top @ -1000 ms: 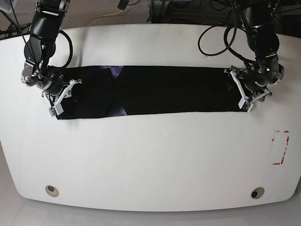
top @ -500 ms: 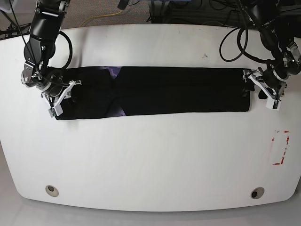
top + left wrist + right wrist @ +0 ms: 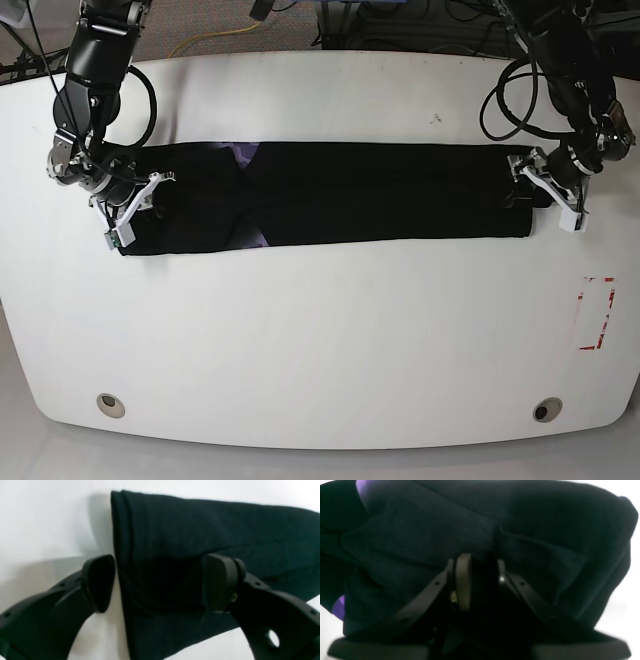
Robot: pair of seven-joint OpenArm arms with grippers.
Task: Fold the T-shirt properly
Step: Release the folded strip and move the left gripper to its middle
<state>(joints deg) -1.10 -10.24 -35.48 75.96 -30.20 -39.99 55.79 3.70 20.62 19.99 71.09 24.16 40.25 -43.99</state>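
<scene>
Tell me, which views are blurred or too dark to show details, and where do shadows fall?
Right wrist view: soft, very dark; the T-shirt swallows the right tool. Left wrist view: slightly blurred; the left tool casts a grey shadow on the table. Base view: sharp, evenly lit, with faint shadows.

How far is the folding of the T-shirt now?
Done: the T-shirt lies as one long, narrow band on the table. In hand: the right gripper pinches its collar end; the left gripper, jaws open, straddles the other end. Left: folding the band shorter.
</scene>
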